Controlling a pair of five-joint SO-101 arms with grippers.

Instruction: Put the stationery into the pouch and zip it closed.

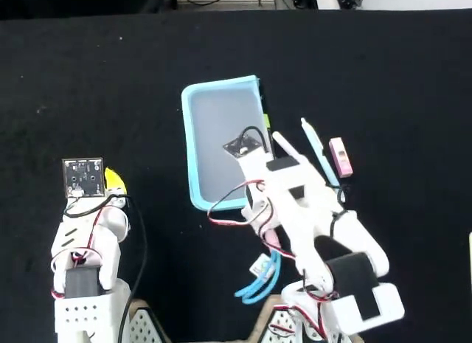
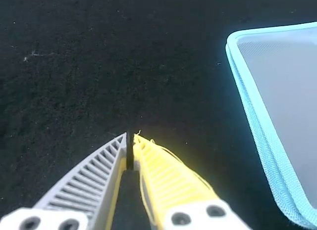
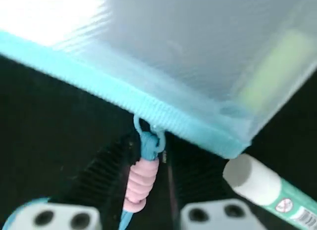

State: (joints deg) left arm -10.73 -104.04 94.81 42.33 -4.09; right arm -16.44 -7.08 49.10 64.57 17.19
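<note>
The light-blue pouch [image 1: 217, 140] lies flat mid-table, and its corner shows in the left wrist view [image 2: 277, 106]. My right gripper [image 3: 148, 143] is at the pouch's zipper edge [image 3: 168, 118], shut on the zipper pull with its pink cord [image 3: 142, 178]. A yellow-green item [image 3: 270, 67] shows through the pouch wall. A white-capped green glue stick lies just outside that edge. Right of the pouch lie a light-blue pen [image 1: 318, 150] and a pink eraser [image 1: 340, 156]. My left gripper [image 2: 130, 140] is shut and holds nothing, over bare cloth left of the pouch.
A black cloth [image 1: 383, 77] covers the whole table. Blue cord loops hang from the zipper pull. The left arm [image 1: 88, 232] stands at the near left, well apart from the pouch.
</note>
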